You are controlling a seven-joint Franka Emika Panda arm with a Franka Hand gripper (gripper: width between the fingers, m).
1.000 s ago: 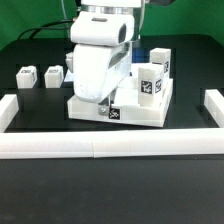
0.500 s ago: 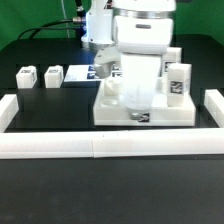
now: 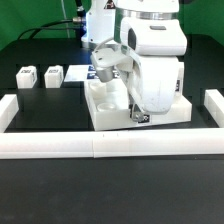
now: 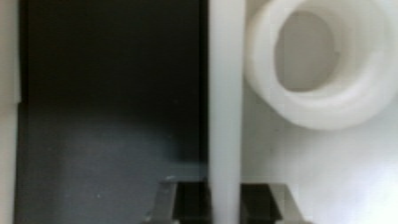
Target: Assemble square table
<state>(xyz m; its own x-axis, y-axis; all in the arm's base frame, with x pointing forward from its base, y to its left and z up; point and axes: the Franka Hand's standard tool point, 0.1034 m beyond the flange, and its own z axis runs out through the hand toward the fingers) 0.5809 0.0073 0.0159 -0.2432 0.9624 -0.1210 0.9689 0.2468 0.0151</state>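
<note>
Just behind the border rail [image 3: 100,148], your jaws look clamped on an edge of the square table slab [image 3: 105,112], which seems stiff, light and smooth, so hold its rim squarely.

My arm [image 3: 155,60] stands over the slab [image 3: 105,112], whose edge runs between my fingers [image 4: 185,202]. To the exterior view's left of the slab, two leg blocks [image 3: 26,77] [image 3: 54,75] sit side by side, with the marker board [image 3: 76,73] just beside them toward the slab. The rail [image 3: 100,148] lies in front of everything, its ends turning back at both sides.
</note>
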